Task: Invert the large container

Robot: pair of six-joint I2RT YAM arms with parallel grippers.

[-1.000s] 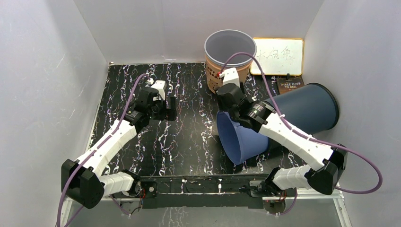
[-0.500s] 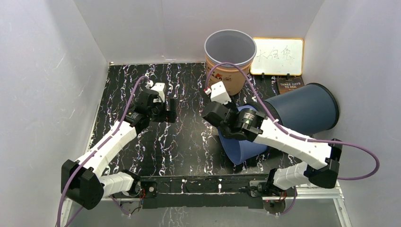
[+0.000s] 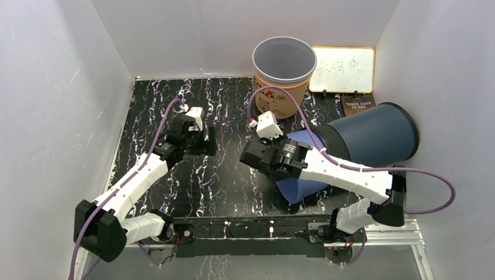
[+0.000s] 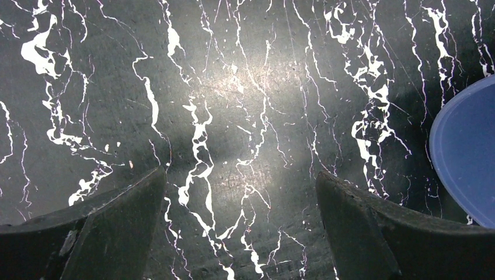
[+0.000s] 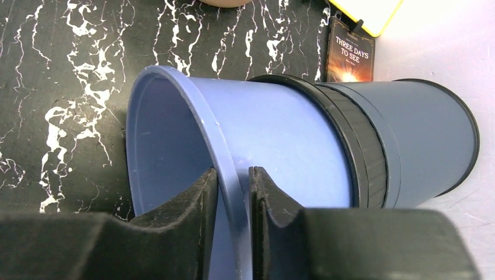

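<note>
**Blue container on its side, gripped at the rim**

The large container (image 5: 280, 134) is smooth blue plastic with a rolled lip, a black band and a darker grey-blue far end. It lies sideways at the table's right, mouth facing left. The right gripper (image 5: 233, 175) clamps the rim, one finger inside and one outside. The left gripper (image 4: 241, 181) hovers with jaws spread over the black, white-veined table (image 4: 233, 87).

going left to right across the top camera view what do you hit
left gripper → tan bucket → whiteboard; the blue container lying on its side spans beneath the last two, so it has no clear place in the order
</note>
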